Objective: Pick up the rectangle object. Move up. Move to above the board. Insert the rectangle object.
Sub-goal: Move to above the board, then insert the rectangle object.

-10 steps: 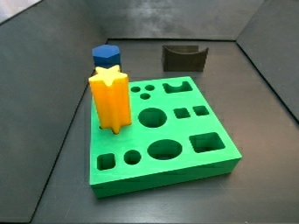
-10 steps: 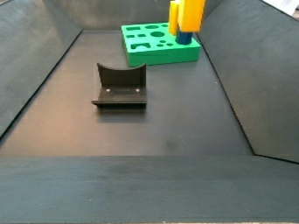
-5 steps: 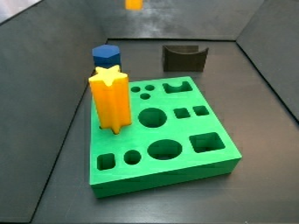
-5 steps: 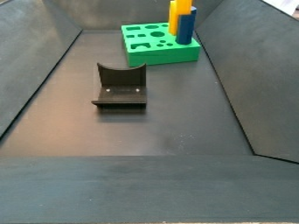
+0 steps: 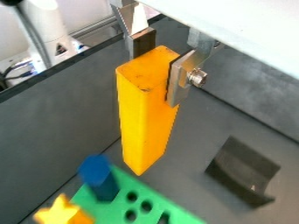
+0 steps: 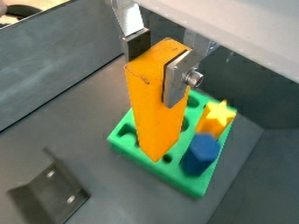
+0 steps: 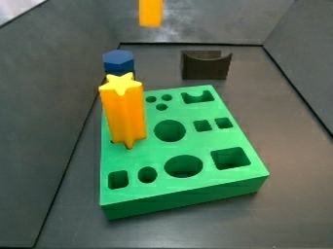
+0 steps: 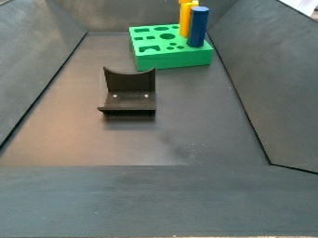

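The gripper (image 5: pixel 162 59) is pinching the rectangle object (image 5: pixel 147 109) near its top end; in both wrist views the silver fingers (image 6: pixel 177 77) press flat against opposite faces of the orange bar, which hangs upright below them. In a side view only the lower end of the bar (image 7: pixel 151 12) pokes in at twelve o'clock of the frame, high above everything, and the gripper itself is out of sight there. So, as I judge it, the pick-up and the lift are done.

The board (image 7: pixel 182 146) sits on the dark surface (image 8: pixel 162 139), with the yellow star-topped post (image 7: pixel 123 112) and the blue hexagonal block (image 7: pixel 119 61) already standing in holes along its nine-to-eleven o'clock edge. In a wrist view the bar's lower end overlaps the near edge of the board (image 6: pixel 176 157), beside the blue block (image 6: pixel 201 150), but in the side view it looks to be beyond the board's far edge, so I cannot tell whether it is truly overhead yet. The dark fixture (image 7: pixel 205 64) stands apart from the board, at about one o'clock.

What is left, by my reckoning: finish the carry over the board, line the bar up with a rectangular hole, and lower it in. Which hole it belongs to I cannot make out.
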Robot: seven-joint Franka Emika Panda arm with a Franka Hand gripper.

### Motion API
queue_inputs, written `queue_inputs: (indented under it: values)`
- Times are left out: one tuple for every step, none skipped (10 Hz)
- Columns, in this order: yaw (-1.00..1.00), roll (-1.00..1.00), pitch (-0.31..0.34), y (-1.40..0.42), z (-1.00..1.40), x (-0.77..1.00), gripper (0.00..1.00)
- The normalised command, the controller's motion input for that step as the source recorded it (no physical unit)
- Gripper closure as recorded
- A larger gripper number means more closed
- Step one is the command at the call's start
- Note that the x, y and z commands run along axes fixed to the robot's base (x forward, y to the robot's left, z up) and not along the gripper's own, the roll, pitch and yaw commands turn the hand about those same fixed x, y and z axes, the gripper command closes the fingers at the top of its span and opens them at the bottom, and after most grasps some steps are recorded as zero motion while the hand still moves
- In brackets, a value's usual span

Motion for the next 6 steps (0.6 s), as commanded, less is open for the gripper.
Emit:
queue_inputs:
  values:
    - [0.01, 0.00, 0.127, -1.00, 0.05, 0.18, 1.00]
    - [0.01, 0.00, 0.132, -1.00, 0.06, 0.20, 1.00]
    - [0.01, 0.01, 0.141, -0.76, 0.06, 0.18, 1.00]
    - [0.01, 0.01, 0.136, -0.58, 0.05, 0.16, 1.00]
    - [0.01, 0.02, 0.107, -0.26, 0.03, 0.10, 1.00]
    - [0.00, 0.00, 0.000, -0.03, 0.00, 0.00, 1.00]
